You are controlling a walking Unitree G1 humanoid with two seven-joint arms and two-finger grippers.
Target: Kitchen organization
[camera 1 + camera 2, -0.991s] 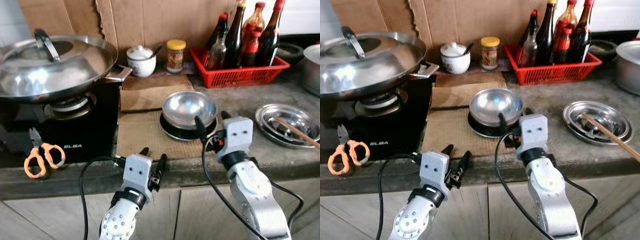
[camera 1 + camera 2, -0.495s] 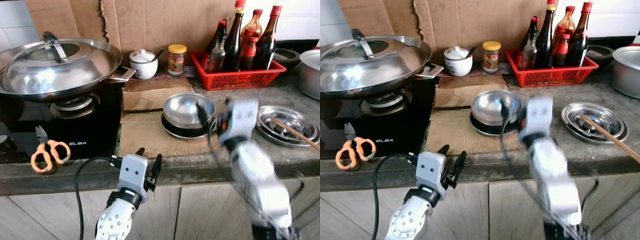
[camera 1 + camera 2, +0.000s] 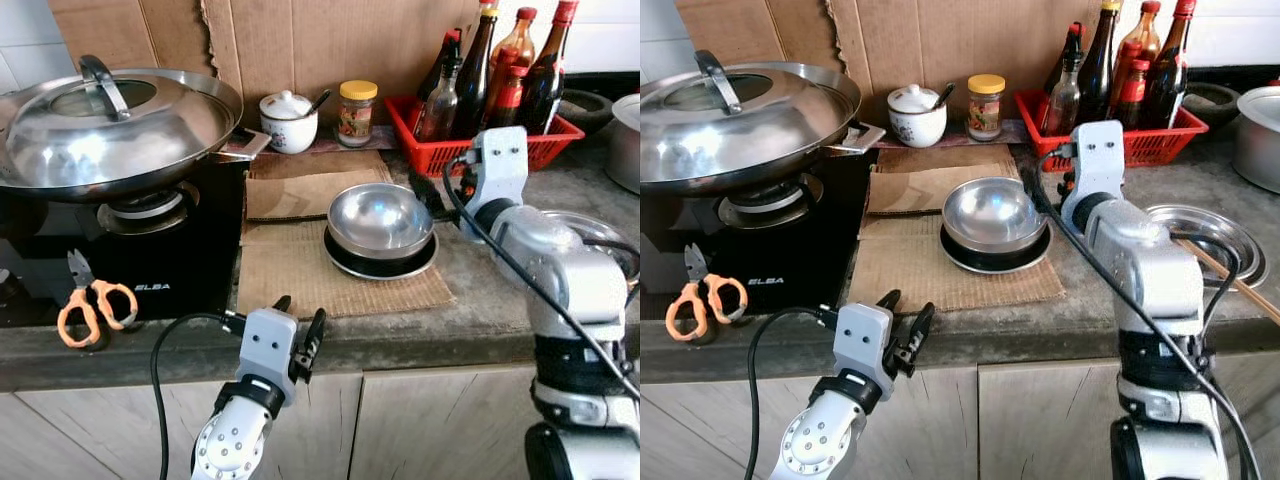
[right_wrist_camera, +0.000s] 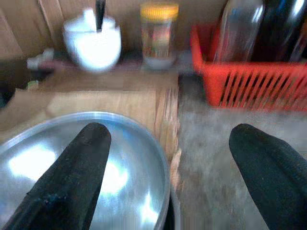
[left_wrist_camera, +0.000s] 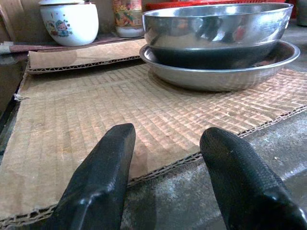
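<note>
— Seen on the counter? Steel bowl nested upright, mouth up, in a shallow dish on a cardboard mat, between the stove and a red basket of bottles. Round, so no long axis to report.

— And the right gripper? Raised above the bowl's right rim, near the basket, black fingers spread wide and gripping nothing, one over the bowl, one over bare counter.

— The left gripper? Low at the counter's front edge, pointed toward the bowl across the mat, fingers parted, empty.

— Elsewhere? Lidded wok on the stove, orange scissors lying before it, white jar and yellow-capped jar against the cardboard backing.
</note>
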